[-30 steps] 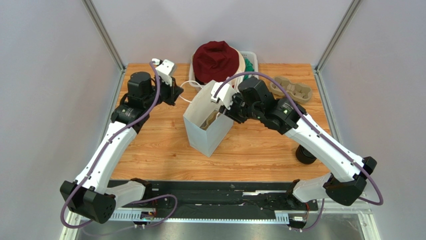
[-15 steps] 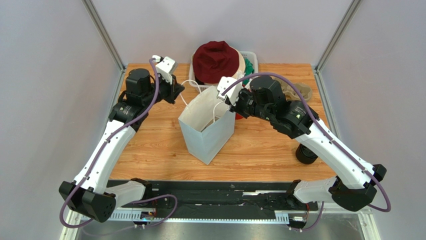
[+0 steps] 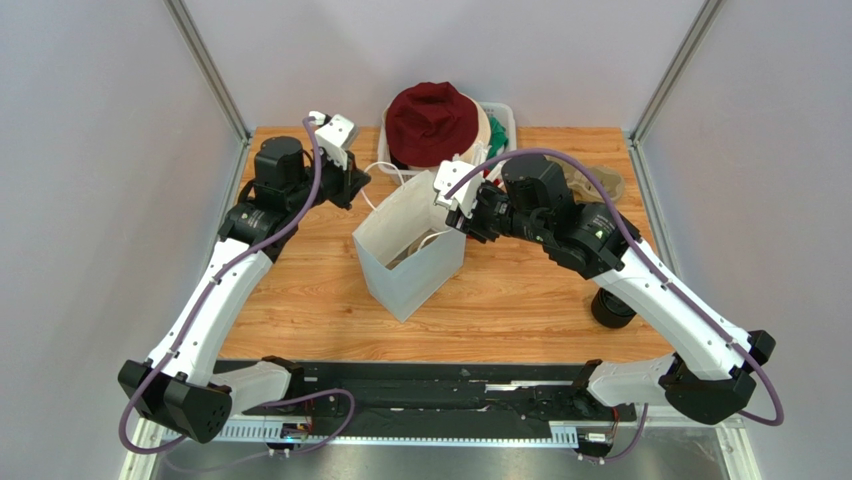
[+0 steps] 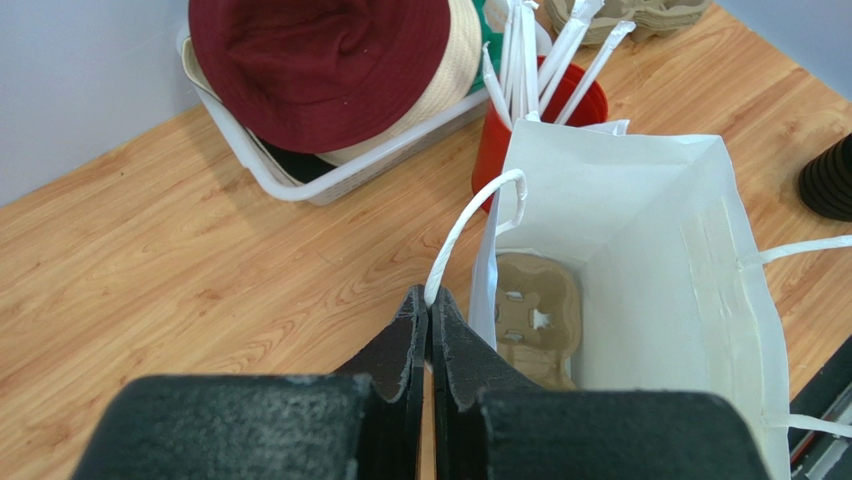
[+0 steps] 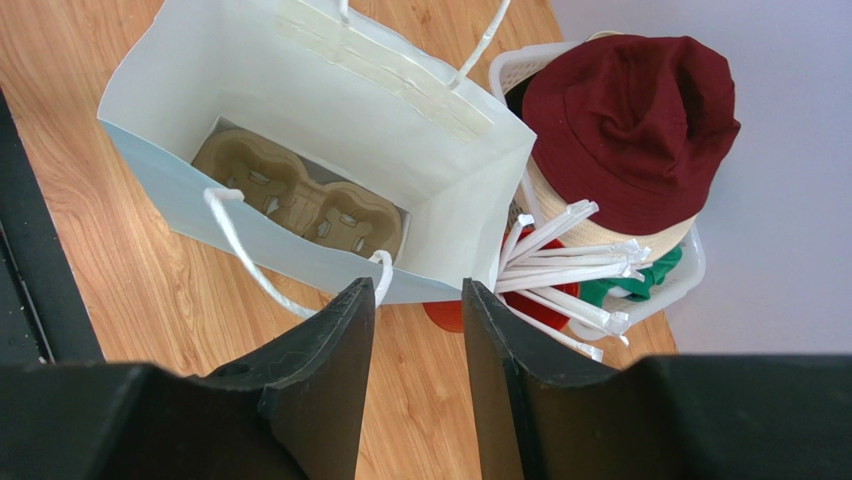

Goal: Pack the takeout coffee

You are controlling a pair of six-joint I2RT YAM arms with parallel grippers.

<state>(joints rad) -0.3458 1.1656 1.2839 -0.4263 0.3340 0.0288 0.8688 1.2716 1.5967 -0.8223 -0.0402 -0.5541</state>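
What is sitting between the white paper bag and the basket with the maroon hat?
A red cup holding wrapped straws, clearest in the left wrist view.

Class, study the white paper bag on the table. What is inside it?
A brown cardboard cup carrier lies flat on the bottom of the bag, its visible pockets empty. The bag's near wall covers the carrier's edge, so that strip cannot be checked.

A lab test cell (robot rig): grey walls [image 3: 100, 200] and metal posts [image 3: 205, 65] enclose a wooden table [image 3: 310, 300].
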